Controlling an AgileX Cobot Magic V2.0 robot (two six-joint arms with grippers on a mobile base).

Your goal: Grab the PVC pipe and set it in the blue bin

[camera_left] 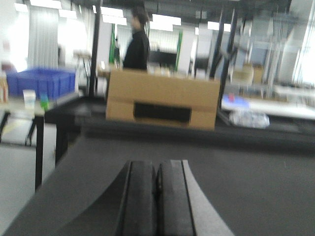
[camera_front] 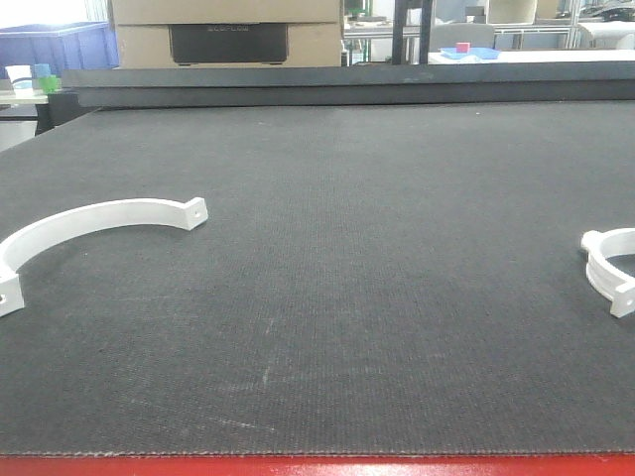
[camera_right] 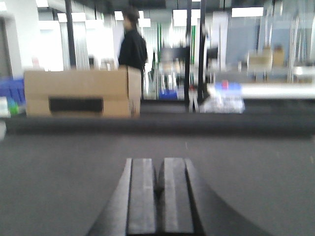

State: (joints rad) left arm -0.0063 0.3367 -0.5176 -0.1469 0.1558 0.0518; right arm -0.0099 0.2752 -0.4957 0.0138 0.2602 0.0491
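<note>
A white curved PVC pipe piece (camera_front: 94, 220) lies on the dark mat at the left. A second white curved piece (camera_front: 610, 268) lies at the right edge, partly cut off. A blue bin (camera_front: 55, 45) stands beyond the table's far left corner, and it also shows as a blue bin (camera_left: 42, 81) in the left wrist view. Neither gripper appears in the front view. My left gripper (camera_left: 157, 164) hovers over bare mat, jaws pressed together with nothing between them. My right gripper (camera_right: 158, 162) is likewise shut and empty. The right wrist view shows a bit of a white piece at its left edge.
A cardboard box (camera_front: 228, 35) with a dark slot stands behind the table's far edge. A raised dark ledge (camera_front: 347, 87) runs along that edge. A person (camera_left: 135, 44) stands behind the box. A red strip (camera_front: 317, 466) marks the near edge.
</note>
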